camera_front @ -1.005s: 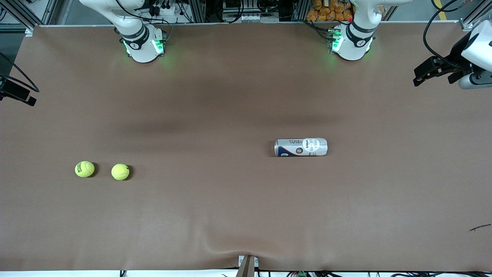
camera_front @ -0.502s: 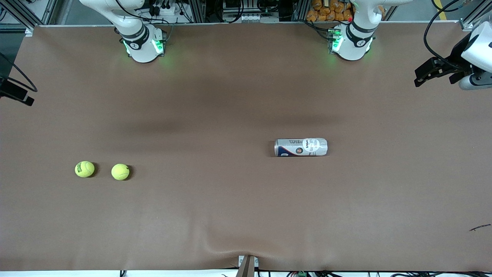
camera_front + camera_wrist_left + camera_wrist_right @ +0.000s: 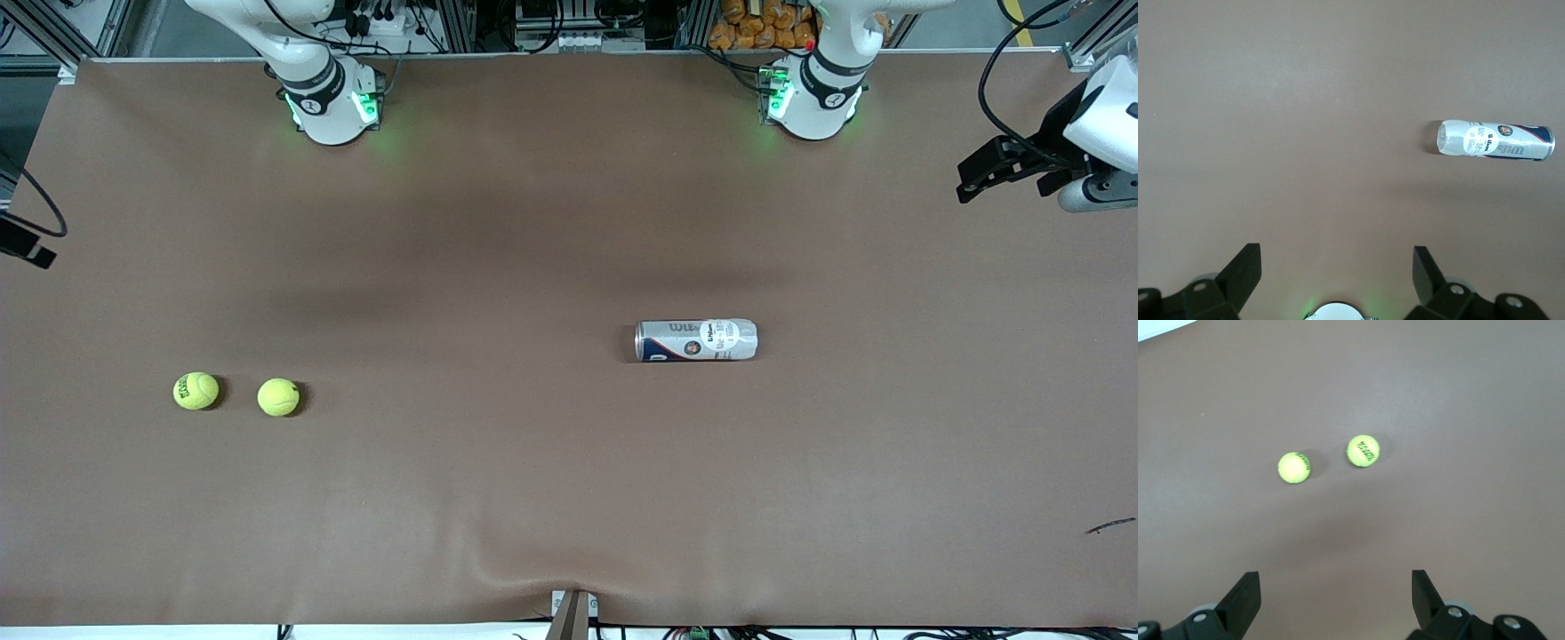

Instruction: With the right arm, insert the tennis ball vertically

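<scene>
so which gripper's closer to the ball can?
Left. The left gripper is up toward its own end of the table, the lying Wilson ball can in its wrist view; the right gripper overlooks two tennis balls.

My two arms are glossy white, each rising from a rounded base (image 3: 333, 107) ringed with a black band and lit by green lamps, with black cables trailing off at the table's back edge. My left gripper (image 3: 1337, 277) has black, wedge-shaped fingers (image 3: 1245, 270) on dark mounts with small round silver screws. My right gripper (image 3: 1335, 600) looks just the same.
</scene>
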Robot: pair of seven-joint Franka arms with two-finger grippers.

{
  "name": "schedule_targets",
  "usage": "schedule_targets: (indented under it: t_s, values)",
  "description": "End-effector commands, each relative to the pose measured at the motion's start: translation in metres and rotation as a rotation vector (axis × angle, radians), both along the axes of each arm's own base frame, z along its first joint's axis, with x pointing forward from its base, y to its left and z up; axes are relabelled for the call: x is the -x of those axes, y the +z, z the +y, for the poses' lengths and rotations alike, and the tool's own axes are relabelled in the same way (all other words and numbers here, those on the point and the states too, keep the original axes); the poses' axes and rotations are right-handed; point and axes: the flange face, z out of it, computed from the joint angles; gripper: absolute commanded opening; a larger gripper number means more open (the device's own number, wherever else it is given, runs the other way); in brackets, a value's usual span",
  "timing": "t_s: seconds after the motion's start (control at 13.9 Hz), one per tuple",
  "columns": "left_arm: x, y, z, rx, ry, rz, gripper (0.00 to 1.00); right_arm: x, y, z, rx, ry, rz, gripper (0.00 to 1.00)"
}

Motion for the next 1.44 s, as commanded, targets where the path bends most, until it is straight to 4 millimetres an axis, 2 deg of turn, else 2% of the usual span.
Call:
schedule_targets:
  t_s: [0.0,0.43,0.57,1.22,1.36]
  values:
    - [-0.002,0.005,-0.003,-0.022,-0.024,-0.003,1.00,0.006,0.005,-0.025,0.000,-0.057,-0.003,1.00]
    - [-0.010,-0.004,-0.015,-0.023,-0.045,0.001,1.00,-0.003,-0.005,-0.020,0.035,-0.041,0.011,1.00]
    - [-0.015,-0.009,-0.017,-0.023,-0.050,0.002,1.00,-0.006,-0.006,-0.011,0.036,-0.024,0.006,1.00]
    - [-0.029,-0.052,-0.093,-0.029,-0.191,0.047,1.00,0.001,0.001,-0.009,0.031,-0.023,0.013,1.00]
    - [-0.032,-0.064,-0.118,-0.041,-0.243,0.036,1.00,-0.001,0.000,-0.005,0.028,-0.018,0.013,1.00]
